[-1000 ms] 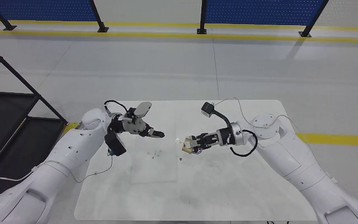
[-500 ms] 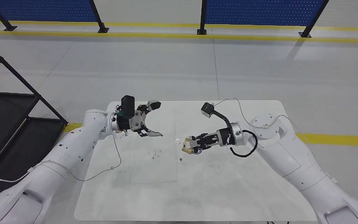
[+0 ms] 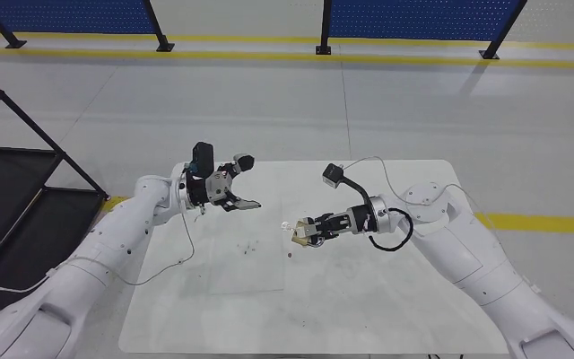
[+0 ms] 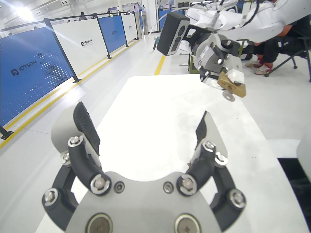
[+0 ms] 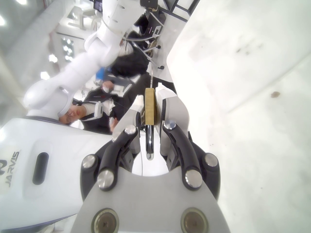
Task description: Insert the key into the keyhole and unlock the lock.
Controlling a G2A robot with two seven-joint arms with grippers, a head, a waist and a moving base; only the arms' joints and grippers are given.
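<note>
In the top view the left pincer hangs above the far left part of the white tabletop with its fingers spread wide and nothing between them. The right pincer is near the middle of the tabletop, clamped on a brass lock held clear of the surface. The two pincers point toward each other but are apart. A small dark spot lies on the tabletop just beside the lock. In the left wrist view the left pincer is open, its ribbed black pads facing each other over bare tabletop. Farther off, the right pincer grips the lock between white fingertips. A silver key sticks out of the lock's end face, toward the left pincer. In the right wrist view the right pincer is closed on the lock, seen edge-on, with its steel shackle pointing back toward the wrist.
</note>
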